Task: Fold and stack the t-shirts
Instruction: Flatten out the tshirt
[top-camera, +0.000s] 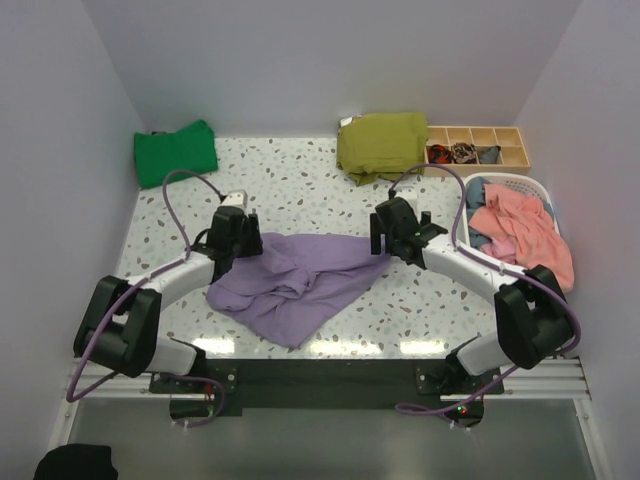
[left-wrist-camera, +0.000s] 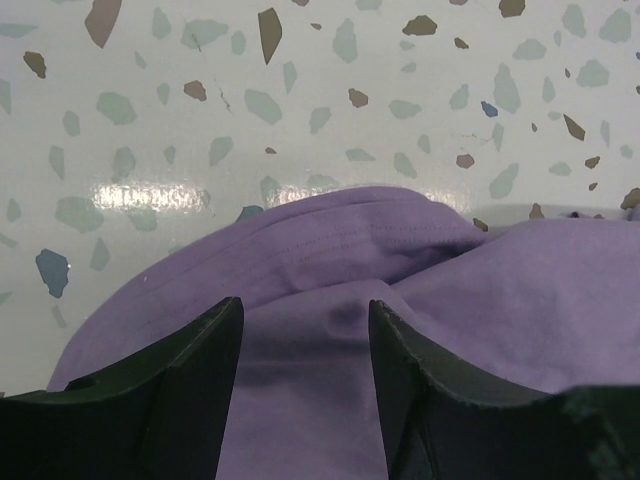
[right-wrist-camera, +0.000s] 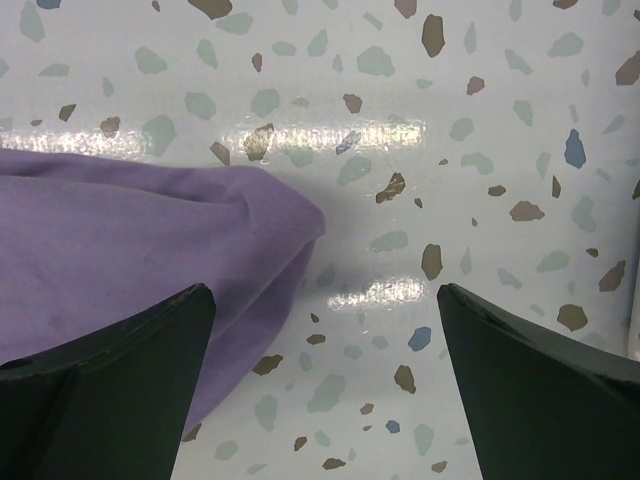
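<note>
A lavender-purple t-shirt (top-camera: 300, 280) lies crumpled on the speckled table between the two arms. My left gripper (top-camera: 240, 235) hovers over its upper left edge. In the left wrist view the left gripper (left-wrist-camera: 305, 305) is open, and the purple t-shirt (left-wrist-camera: 400, 270) lies loose below and between the jaws. My right gripper (top-camera: 385, 238) is at the shirt's right tip. It stands wide open (right-wrist-camera: 325, 290); the purple t-shirt tip (right-wrist-camera: 150, 250) lies by its left finger and bare table shows between the jaws. A bright green t-shirt (top-camera: 176, 152) lies folded at the back left.
An olive-green folded garment (top-camera: 382, 143) sits at the back centre. Beside it is a wooden divided box (top-camera: 478, 148) with small items. A white laundry basket (top-camera: 510, 180) holding pink and blue clothes stands at the right edge.
</note>
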